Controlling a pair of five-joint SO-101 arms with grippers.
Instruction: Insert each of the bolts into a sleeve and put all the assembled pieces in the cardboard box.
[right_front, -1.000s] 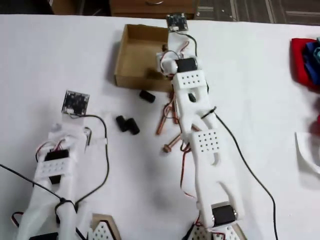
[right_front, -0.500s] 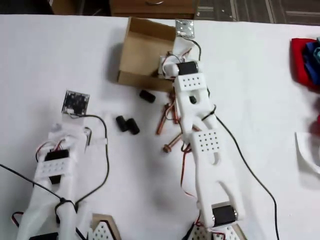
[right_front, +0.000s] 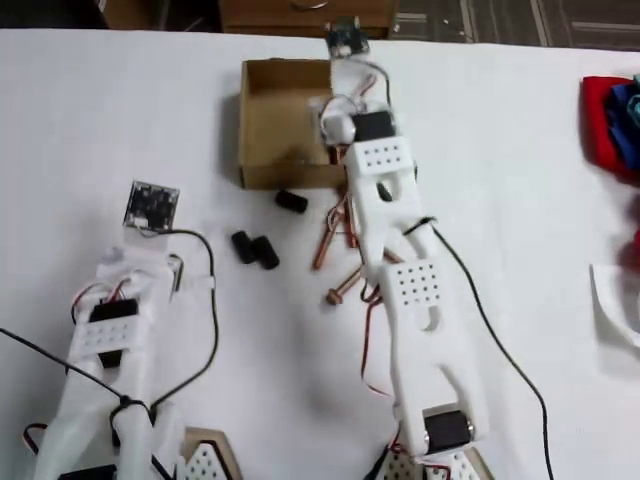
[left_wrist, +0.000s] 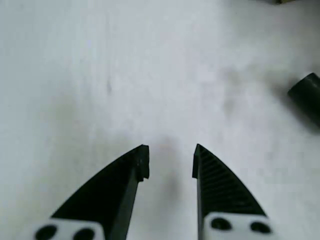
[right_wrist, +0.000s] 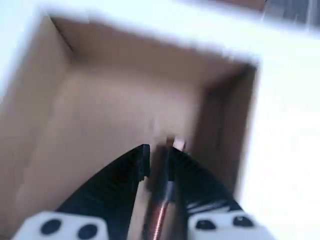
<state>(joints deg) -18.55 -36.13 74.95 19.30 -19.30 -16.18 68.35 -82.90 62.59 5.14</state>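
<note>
At the far edge of the worktop (right_front: 120, 100), near its middle, sits the cardboard box (right_front: 285, 178): brown, shallow, open at the top, walls upright. My right claw (right_wrist: 156, 161) hangs over the box's inside, toward its right-hand wall, and is clamped on a bolt (right_wrist: 159, 210): a copper-coloured shaft runs up between the two black fingers, and a paler end pokes out past the tips. I cannot tell whether a sleeve sits on it, since the fingers cover most of its length. In the high view my right arm (right_front: 400, 250) stretches from the near edge up to the box and lies across some of the loose parts. Loose bolts (right_front: 326, 245), the same copper colour, lie in front of the box's near right corner, partly under that arm; I cannot tell how many. A lone sleeve (right_front: 292, 201), a short black cylinder, lies just beside the box's near wall. Two more sleeves (right_front: 266, 254) lie touching each other, nearer to me and further left. My left claw (left_wrist: 170, 161) is low over the near left part of the worktop, fingers spread, gripping nothing, with bare white surface under it. A black sleeve end shows at the margin of its wrist view, well apart from the tips. A red cloth (right_front: 608, 115) lies at the right edge, well apart from the parts.
</note>
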